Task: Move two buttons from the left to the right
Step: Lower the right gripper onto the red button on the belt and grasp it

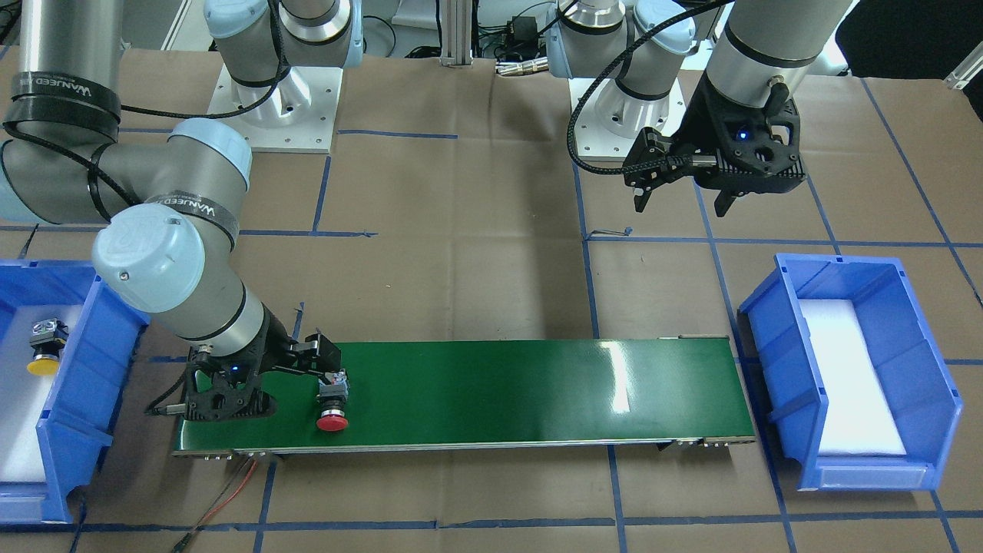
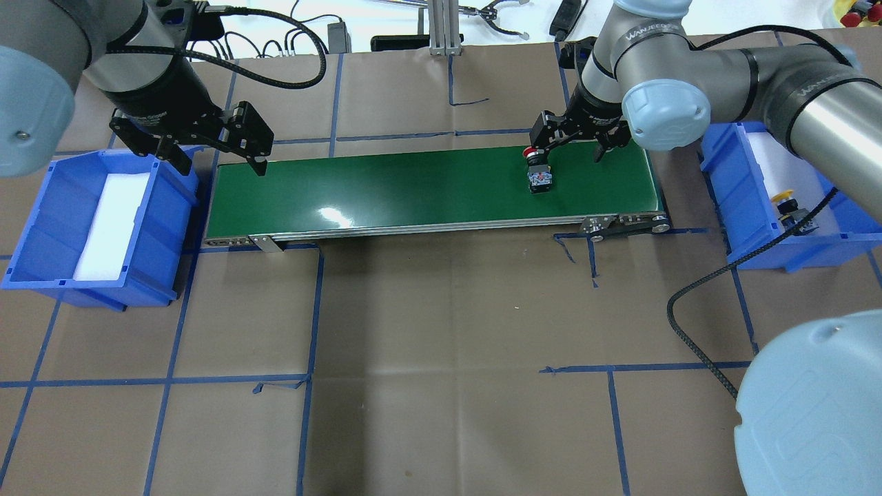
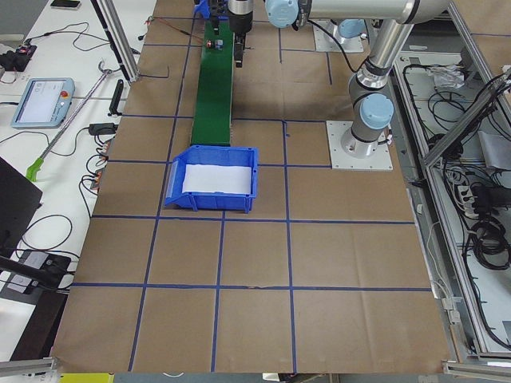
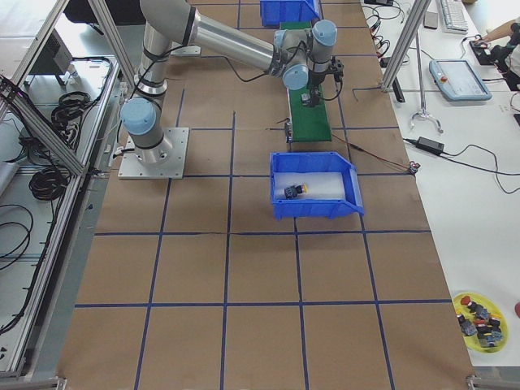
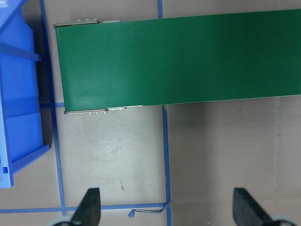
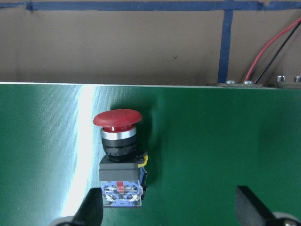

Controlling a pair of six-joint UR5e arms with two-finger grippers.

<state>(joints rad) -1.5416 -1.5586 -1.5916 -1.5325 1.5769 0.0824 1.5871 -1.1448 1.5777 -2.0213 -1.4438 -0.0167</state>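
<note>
The red button (image 2: 537, 172) lies on its side on the green conveyor belt (image 2: 413, 186), near the belt's right end. It also shows in the front view (image 1: 332, 405) and the right wrist view (image 6: 120, 155). My right gripper (image 2: 570, 145) hangs open just above it, with the button close to one finger (image 6: 89, 212) and touching neither. The yellow button (image 2: 791, 207) lies in the blue bin (image 2: 730, 200) on my right, also seen in the front view (image 1: 44, 349). My left gripper (image 2: 222, 162) is open and empty above the table beside the belt's left end.
A second blue bin (image 2: 41, 227) with a white foam pad stands at the belt's left end. Red and black wires (image 1: 223, 499) run from the belt's right end. Brown paper with blue tape lines covers the table.
</note>
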